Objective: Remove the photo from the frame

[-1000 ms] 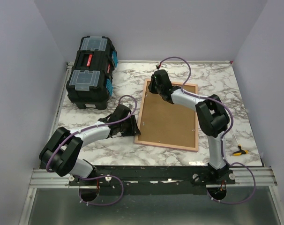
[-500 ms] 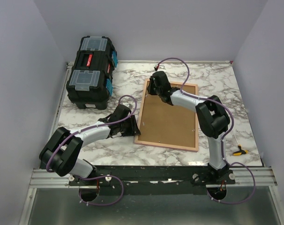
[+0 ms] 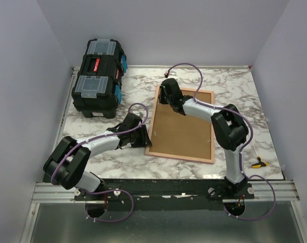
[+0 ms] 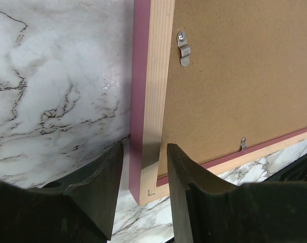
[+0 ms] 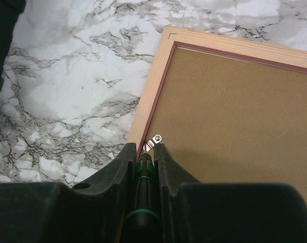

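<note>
The pink frame (image 3: 181,129) lies face down on the marble table, brown back up. The photo is hidden beneath the backing. My left gripper (image 3: 143,135) is open and straddles the frame's left rail (image 4: 152,91) by its near corner, with small gaps on both sides (image 4: 145,152). My right gripper (image 3: 166,91) is shut on a green and black screwdriver (image 5: 143,177). In the right wrist view (image 5: 145,149), the screwdriver's tip meets a small metal clip (image 5: 153,143) on the left rail near the far corner.
A black toolbox (image 3: 99,78) stands at the back left. A small yellow and black tool (image 3: 258,163) lies at the front right. More metal clips (image 4: 184,48) sit along the frame's back edges. Purple cables loop over both arms.
My right gripper with the screwdriver has shifted slightly left over the frame's far-left corner. The left arm has not moved.
</note>
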You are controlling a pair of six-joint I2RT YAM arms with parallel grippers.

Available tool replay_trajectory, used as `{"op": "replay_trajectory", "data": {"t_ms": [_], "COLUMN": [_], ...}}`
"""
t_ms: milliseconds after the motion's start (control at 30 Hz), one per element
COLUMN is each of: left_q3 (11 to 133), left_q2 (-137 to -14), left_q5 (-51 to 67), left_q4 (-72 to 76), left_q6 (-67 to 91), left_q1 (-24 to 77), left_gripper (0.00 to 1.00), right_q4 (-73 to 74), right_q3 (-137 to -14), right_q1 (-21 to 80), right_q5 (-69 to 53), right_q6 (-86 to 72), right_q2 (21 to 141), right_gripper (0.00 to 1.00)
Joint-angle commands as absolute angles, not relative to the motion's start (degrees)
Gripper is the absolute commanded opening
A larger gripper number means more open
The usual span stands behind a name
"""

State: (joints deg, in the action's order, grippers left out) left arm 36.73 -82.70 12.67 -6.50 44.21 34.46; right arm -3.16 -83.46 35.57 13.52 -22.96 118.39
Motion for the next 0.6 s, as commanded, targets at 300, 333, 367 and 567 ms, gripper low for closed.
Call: {"op": "replay_trajectory", "data": {"t_ms": [300, 333, 367, 567], "left_q3": [36.5, 36.5, 36.5, 36.3], "left_q2": [-83.4, -83.4, -83.3, -82.4], "left_q5": [12.9, 12.9, 13.0, 12.7], "left_q4": [-6.5, -6.6, -6.7, -6.9], "left_q6": [44.6, 44.6, 44.6, 44.4], "left_q1": [34.2, 34.2, 34.2, 34.2], "left_gripper": [0.41, 0.41, 0.41, 0.41], "right_q4": [7.7, 8.5, 8.8, 8.9], "right_q3": [-84.3, -84.9, -85.2, -85.7], "right_q1": [36.8, 37.0, 37.1, 37.6], "right_q5": [19.0, 19.5, 19.9, 19.4], "right_q6": [-18.9, -18.7, -18.5, -18.6], "right_q2": [118.4, 118.8, 119.0, 117.8], "right_gripper": [0.01, 0.01, 0.01, 0.01]}}
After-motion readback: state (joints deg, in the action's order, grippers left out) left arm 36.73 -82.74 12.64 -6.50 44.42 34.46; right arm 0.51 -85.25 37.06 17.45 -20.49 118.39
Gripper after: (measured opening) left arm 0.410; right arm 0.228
